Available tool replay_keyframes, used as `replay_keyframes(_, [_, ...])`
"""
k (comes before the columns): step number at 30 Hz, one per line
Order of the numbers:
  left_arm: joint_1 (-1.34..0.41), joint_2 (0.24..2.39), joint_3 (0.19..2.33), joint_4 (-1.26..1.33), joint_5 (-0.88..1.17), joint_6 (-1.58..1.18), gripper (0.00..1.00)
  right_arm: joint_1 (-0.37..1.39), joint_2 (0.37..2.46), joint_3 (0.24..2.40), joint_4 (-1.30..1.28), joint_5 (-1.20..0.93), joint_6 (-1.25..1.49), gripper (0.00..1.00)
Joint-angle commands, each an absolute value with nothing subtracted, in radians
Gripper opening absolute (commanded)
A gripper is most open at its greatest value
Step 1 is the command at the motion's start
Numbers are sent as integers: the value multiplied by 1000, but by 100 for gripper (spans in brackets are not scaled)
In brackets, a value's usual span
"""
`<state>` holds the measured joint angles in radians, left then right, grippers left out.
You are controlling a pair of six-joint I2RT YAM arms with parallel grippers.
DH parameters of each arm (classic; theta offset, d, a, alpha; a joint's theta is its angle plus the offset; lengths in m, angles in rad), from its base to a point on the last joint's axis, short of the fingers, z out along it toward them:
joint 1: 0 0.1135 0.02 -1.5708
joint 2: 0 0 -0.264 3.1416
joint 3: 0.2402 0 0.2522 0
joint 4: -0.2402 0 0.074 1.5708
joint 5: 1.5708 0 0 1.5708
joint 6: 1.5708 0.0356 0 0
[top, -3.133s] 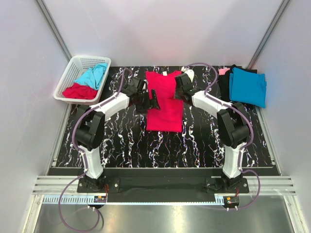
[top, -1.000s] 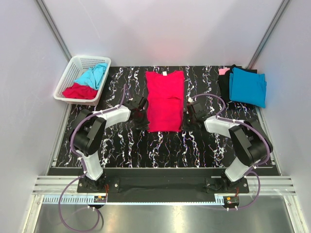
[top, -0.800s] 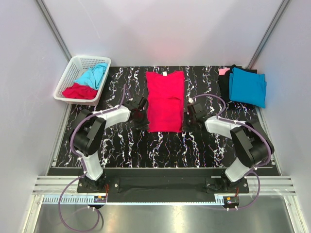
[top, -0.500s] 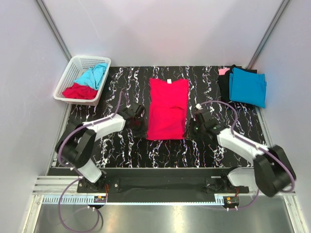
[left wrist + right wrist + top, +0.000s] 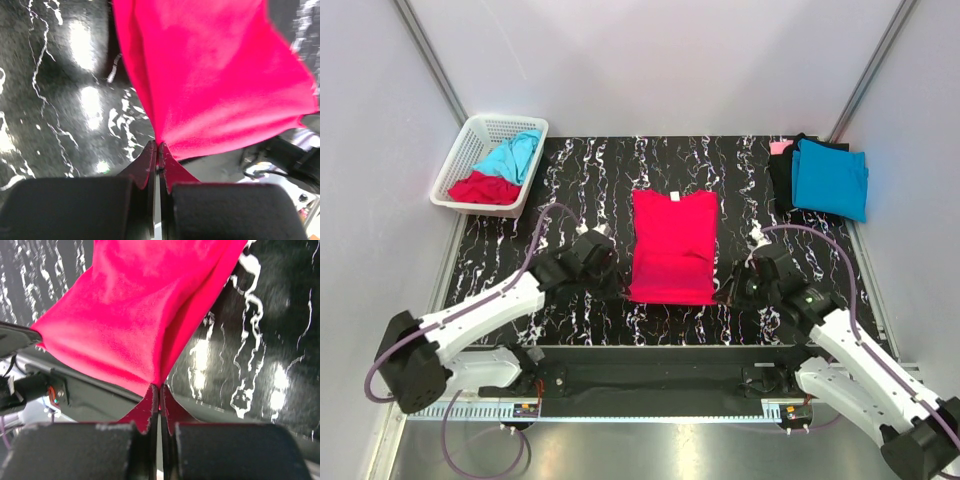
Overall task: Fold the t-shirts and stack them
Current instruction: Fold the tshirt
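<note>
A crimson t-shirt (image 5: 672, 245), folded into a long strip, lies in the middle of the black marbled table (image 5: 570, 180), collar end far from me. My left gripper (image 5: 619, 288) is shut on its near left corner, and my right gripper (image 5: 725, 293) is shut on its near right corner. In the left wrist view the t-shirt (image 5: 215, 75) fans out from the pinched left gripper (image 5: 158, 145). The right wrist view shows the same cloth (image 5: 145, 315) running up from the closed right gripper (image 5: 160, 386). The near hem sits close to the table's front edge.
A white lattice basket (image 5: 463, 141) at the back left holds a turquoise shirt (image 5: 512, 155) and a red shirt (image 5: 483, 188). At the back right a folded turquoise shirt (image 5: 830, 178) lies on top of black (image 5: 782, 178) and pink (image 5: 779, 147) ones.
Both arms have drawn back toward the near edge, dragging the crimson t-shirt with them. It has slid away from the back of the table.
</note>
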<state>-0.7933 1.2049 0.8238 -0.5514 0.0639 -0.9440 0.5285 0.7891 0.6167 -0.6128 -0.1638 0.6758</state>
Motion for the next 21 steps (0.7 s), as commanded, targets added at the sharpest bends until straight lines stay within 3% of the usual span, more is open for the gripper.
replay_keyframes(1, [-814,1118,851,-679,-64,-997,0,534,738,667,-767,-158,681,0])
replay_keyframes(9, [-839,1084,1006,-768,-184,-954,0,535,722,834,-828,-54,654,0])
replay_keyframes(21, [-779,1446,1368,-813,-284,-801,0,534,1183,1110,-658,139,479,0])
